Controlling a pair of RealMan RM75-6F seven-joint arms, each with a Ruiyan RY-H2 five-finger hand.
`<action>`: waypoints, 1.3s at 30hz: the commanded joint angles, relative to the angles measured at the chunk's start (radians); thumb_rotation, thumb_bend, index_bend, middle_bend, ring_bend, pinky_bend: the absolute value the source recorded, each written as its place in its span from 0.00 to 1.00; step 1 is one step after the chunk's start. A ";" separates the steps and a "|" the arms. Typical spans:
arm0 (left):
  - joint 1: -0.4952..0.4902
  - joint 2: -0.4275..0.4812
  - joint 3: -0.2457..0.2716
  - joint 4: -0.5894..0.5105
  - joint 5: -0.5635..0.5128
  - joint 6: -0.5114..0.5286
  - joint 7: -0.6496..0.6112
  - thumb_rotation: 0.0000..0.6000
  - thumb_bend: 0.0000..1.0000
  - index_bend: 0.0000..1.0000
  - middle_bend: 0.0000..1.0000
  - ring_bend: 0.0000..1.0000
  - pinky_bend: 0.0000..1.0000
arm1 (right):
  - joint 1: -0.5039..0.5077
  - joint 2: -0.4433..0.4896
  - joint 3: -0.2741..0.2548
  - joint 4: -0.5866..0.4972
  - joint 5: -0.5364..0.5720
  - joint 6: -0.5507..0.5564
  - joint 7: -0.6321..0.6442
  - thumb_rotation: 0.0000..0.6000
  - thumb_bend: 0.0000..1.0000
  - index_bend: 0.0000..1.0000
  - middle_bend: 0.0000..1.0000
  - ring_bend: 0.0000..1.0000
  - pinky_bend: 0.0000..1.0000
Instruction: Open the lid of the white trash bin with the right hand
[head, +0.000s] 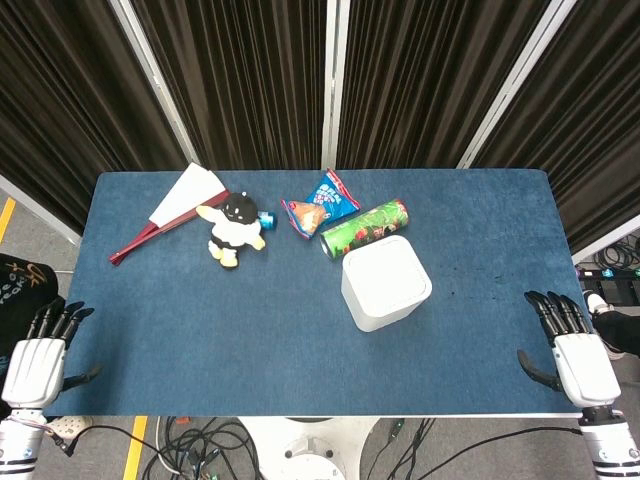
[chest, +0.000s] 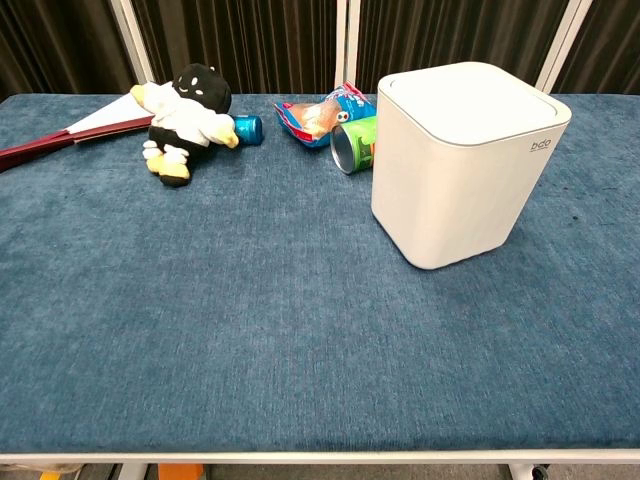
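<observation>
Looking down from the head view, the white trash bin (head: 386, 283) sits near the middle of the blue table (head: 200, 330) w/ its lid (head: 387, 270) flat and closed, while the right hand (head: 572, 352) rests at the table's near right edge, fingers apart and holding nothing, and the left hand (head: 40, 352) waits the same way at the near left edge. In the chest view no hand shows, and the bin stands just in front of a green can (chest: 352, 143) & a snack bag (chest: 322, 112), so I think the job hasn't started yet; next the right hand needs to reach over to the bin's top and work the lid open.
</observation>
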 joint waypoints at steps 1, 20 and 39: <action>-0.003 -0.001 -0.003 0.003 -0.004 -0.005 0.001 1.00 0.00 0.19 0.13 0.02 0.10 | 0.006 -0.002 0.001 -0.004 0.004 -0.010 -0.005 1.00 0.26 0.02 0.07 0.00 0.00; -0.018 0.006 -0.011 -0.001 0.005 -0.013 -0.003 1.00 0.00 0.19 0.13 0.02 0.10 | 0.180 0.082 0.046 -0.074 -0.118 -0.146 0.045 1.00 0.26 0.02 0.10 0.00 0.00; -0.009 -0.016 -0.004 0.049 -0.019 -0.028 -0.051 1.00 0.00 0.19 0.13 0.02 0.10 | 0.453 -0.064 0.111 -0.097 0.055 -0.510 -0.132 1.00 0.26 0.24 0.25 0.00 0.00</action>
